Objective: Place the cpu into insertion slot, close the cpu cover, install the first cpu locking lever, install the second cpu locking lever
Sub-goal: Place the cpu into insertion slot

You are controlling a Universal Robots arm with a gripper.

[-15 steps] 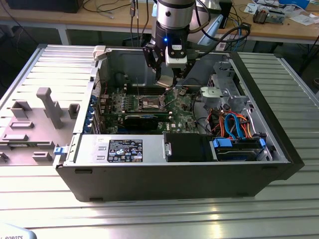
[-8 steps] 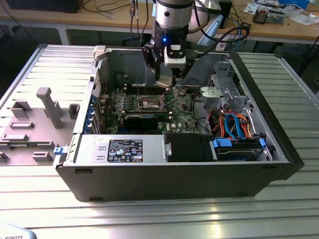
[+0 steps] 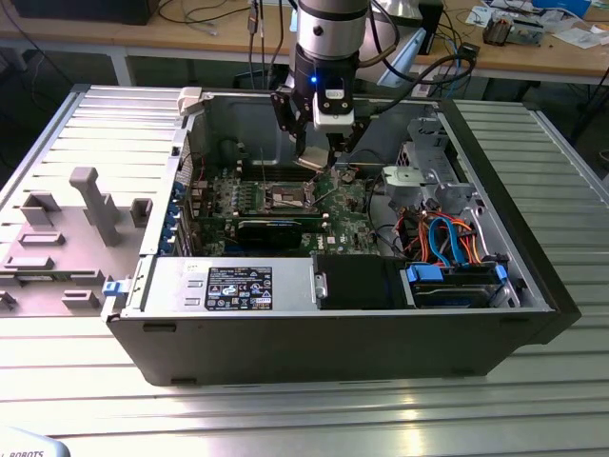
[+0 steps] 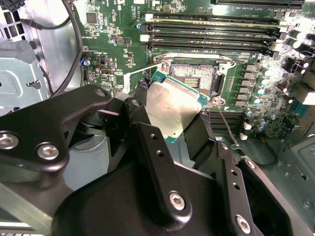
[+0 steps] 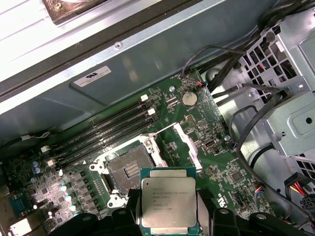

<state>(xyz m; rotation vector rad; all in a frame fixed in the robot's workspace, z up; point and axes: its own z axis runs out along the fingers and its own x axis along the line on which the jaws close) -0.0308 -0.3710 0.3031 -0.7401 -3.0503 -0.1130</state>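
Note:
My gripper (image 3: 312,158) hangs inside the open computer case, shut on the cpu (image 3: 311,163). The cpu (image 4: 172,109) is a flat square chip with a silvery top and green edges, tilted between my two black fingers (image 4: 141,105). It floats above and just beside the insertion slot (image 4: 194,77), not touching it. The slot (image 5: 129,168) lies open, with a dark centre and a silvery rim, on the green board next to the long black memory slots (image 5: 106,129). The cpu cover (image 5: 188,147) stands raised at the slot's side. A thin wire lever (image 4: 227,125) sticks up beside the slot.
The metal case wall (image 5: 147,73) runs close behind the board. Black cables (image 5: 246,123) and a grey drive cage (image 3: 428,171) sit at the exterior view's right. A black card (image 3: 276,231) and the power supply (image 3: 238,286) lie nearer the case front. A grey fixture plate (image 3: 67,238) lies outside the case.

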